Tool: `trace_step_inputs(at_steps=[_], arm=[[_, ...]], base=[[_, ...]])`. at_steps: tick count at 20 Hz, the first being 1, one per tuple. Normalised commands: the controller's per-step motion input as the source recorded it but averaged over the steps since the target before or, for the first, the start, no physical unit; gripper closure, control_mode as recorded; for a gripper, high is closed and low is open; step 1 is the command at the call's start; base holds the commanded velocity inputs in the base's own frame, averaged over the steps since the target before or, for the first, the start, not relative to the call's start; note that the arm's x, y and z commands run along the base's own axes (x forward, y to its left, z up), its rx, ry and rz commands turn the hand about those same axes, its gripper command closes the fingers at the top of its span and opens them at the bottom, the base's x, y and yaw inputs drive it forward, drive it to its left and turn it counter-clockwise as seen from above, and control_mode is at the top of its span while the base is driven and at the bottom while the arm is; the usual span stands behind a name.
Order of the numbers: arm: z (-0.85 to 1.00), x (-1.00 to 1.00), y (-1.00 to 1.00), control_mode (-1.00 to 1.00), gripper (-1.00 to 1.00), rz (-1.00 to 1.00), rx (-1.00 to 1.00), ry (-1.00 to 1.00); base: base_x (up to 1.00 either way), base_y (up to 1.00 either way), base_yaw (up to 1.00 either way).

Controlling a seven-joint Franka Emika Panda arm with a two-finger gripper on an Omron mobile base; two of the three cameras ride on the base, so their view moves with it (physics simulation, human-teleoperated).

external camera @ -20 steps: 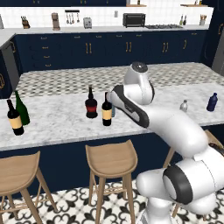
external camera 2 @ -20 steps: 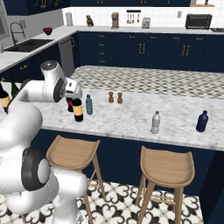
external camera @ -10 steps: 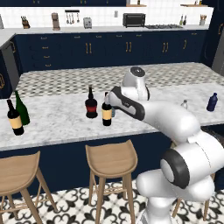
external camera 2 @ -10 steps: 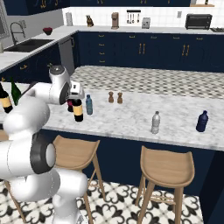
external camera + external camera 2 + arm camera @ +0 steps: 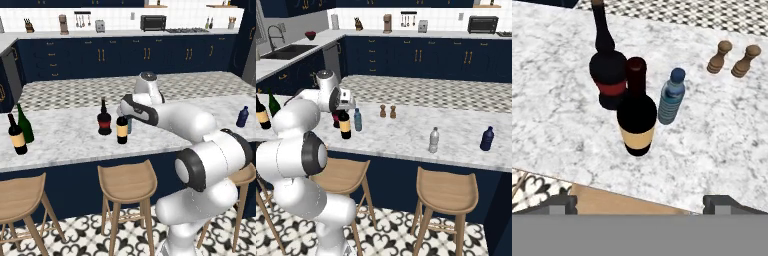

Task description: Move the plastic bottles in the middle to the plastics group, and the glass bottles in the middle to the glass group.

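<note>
Three bottles stand close together mid-counter. The slim dark wine bottle with a yellow-tan label (image 5: 122,130) (image 5: 345,125) (image 5: 637,119) is nearest the front edge. The squat dark bottle with a red band (image 5: 104,119) (image 5: 610,76) is behind it. The small pale-blue plastic bottle (image 5: 358,120) (image 5: 672,98) is beside it. My gripper (image 5: 125,108) (image 5: 346,104) (image 5: 639,202) hangs open just above the wine bottle, holding nothing. At the left end stand the green bottle (image 5: 24,123) (image 5: 274,103) and a tan-labelled wine bottle (image 5: 17,136) (image 5: 262,114). The clear-grey bottle (image 5: 434,140) and navy bottle (image 5: 242,116) (image 5: 486,138) stand to the right.
Two brown wooden shakers (image 5: 387,111) (image 5: 732,59) stand behind the middle bottles. Wooden stools (image 5: 125,183) (image 5: 447,190) line the counter's front edge below. Bare marble counter (image 5: 65,132) lies between the middle bottles and each end group.
The arm has reached forward a little, keeping the open hand close to the wine bottle. The bottles have not moved.
</note>
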Motion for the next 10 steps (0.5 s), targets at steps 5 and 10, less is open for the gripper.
trace_step_inputs(at_steps=[5,10], arm=[[-0.22,0.15,0.09,-1.00,-1.00,0.00,-0.02,0.00],[-0.30,0.27,0.12,-1.00,-1.00,0.00,0.00,0.00]], base=[[0.00,0.00,0.00],[0.00,0.00,0.00]])
